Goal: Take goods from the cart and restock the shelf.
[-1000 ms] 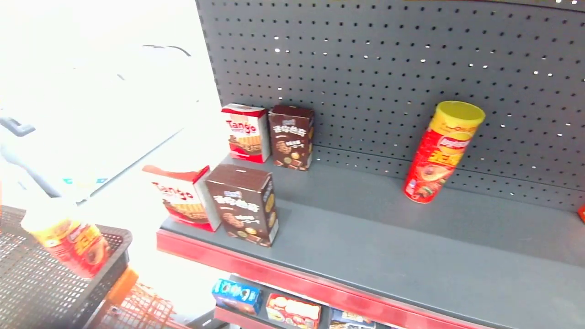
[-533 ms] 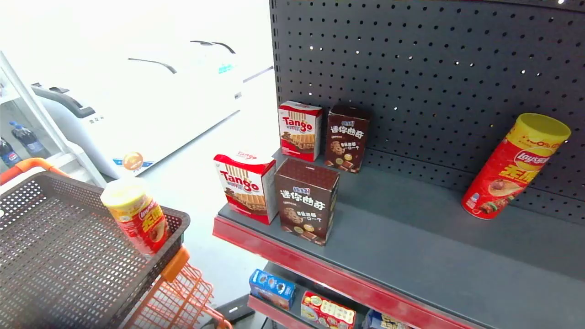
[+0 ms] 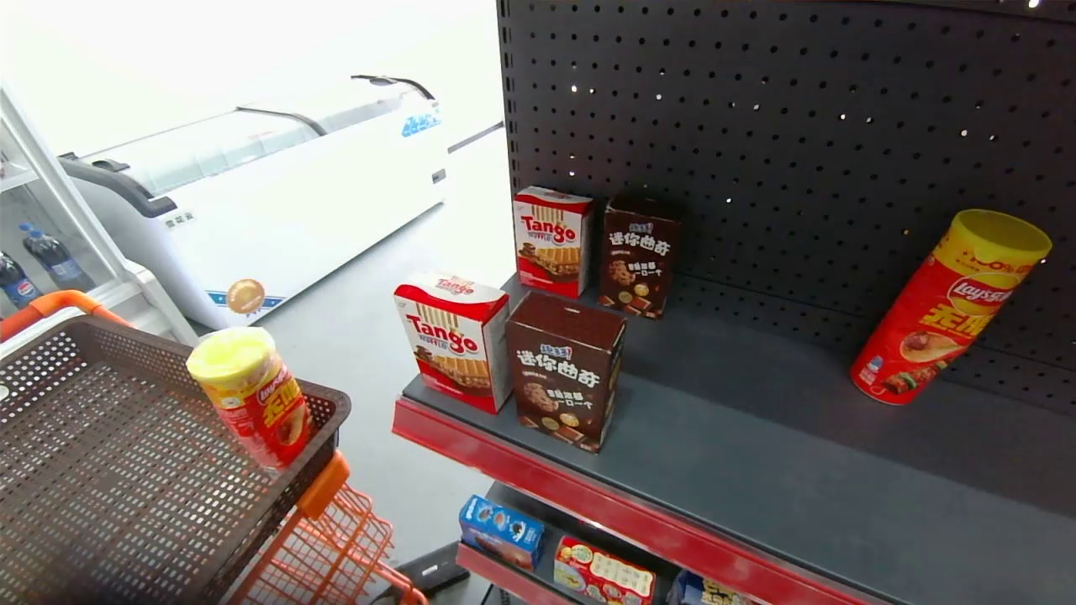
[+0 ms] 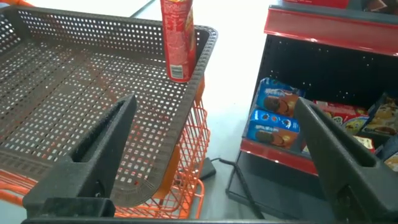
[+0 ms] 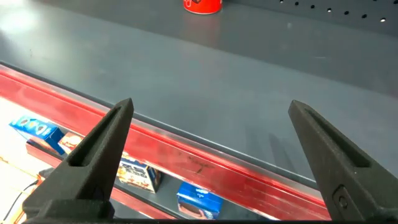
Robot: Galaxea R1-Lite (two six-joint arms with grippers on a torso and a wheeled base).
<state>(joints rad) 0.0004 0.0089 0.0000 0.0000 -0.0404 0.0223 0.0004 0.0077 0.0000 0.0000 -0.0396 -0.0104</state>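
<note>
1. Head view.
   - Found cart can (image 3: 252,395) standing inside the cart (image 3: 101,470), against the corner nearest the shelf (image 3: 756,470).
   - Found shelf can (image 3: 950,307) already on the shelf, far right, by the back panel.
   - Noted red box (image 3: 454,340) and brown box (image 3: 565,370) side by side at the shelf's left front edge, with a like pair behind them at the back panel.
   - Noted a wide bare stretch of shelf between the boxes and the shelf can.
   - Noted freezer (image 3: 277,193) beyond the cart.

2. Left wrist view.
   - Found left end effector (image 4: 211,112) released, jaws spread wide, grasping nothing, held above the cart's near side.
   - Sighted cart can (image 4: 176,40) at the far rim, well apart from the fingers.
   - Noted biscuit packs (image 4: 277,118) on a lower shelf beside the cart.

3. Right wrist view.
   - Found right end effector (image 5: 211,109) likewise released and empty, poised over the shelf's red front edge (image 5: 186,152).
   - Sighted base of shelf can (image 5: 202,5) far back on the shelf.

4. Progress (judgement).
   - Judged task partly done: one can shelved, one can left in the cart, no other goods seen in the visible part of the cart.
   - Judged next step to be a left-arm pick of the cart can, then placement on the bare stretch, probably beside the shelf can.
   - Not yet begun.
</note>
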